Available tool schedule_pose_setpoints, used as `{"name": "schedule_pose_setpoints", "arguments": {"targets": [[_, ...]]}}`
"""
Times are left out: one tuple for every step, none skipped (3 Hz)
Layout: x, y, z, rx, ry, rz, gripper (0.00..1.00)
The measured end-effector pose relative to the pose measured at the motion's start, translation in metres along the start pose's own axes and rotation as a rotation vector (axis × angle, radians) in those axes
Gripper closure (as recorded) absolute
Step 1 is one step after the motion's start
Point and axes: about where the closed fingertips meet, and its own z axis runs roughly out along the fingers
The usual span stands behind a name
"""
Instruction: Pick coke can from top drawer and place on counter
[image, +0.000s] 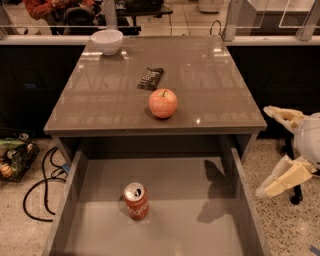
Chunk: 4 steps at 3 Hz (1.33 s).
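The coke can stands upright on the bare grey bottom of the open top drawer, left of the drawer's middle. Its silver top faces up. The counter lies above and behind the drawer. My gripper is at the right edge of the view, outside the drawer's right wall and a little higher than the counter top. Its two cream fingers are spread wide apart and hold nothing. It is well to the right of the can.
On the counter sit a red-orange apple near the front, a dark snack packet behind it, and a white bowl at the back left. Cables and a basket lie on the floor at the left.
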Motion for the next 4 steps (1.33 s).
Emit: {"name": "schedule_pose_setpoints", "arguments": {"targets": [[0.006, 0.016, 0.026, -0.040, -0.088, 0.009, 0.00], [0.014, 0.032, 0.042, -0.085, -0.126, 0.040, 0.00], [0.014, 0.032, 0.042, -0.085, -0.126, 0.040, 0.00], [0.014, 0.035, 0.056, -0.100, -0.142, 0.040, 0.00]]}}
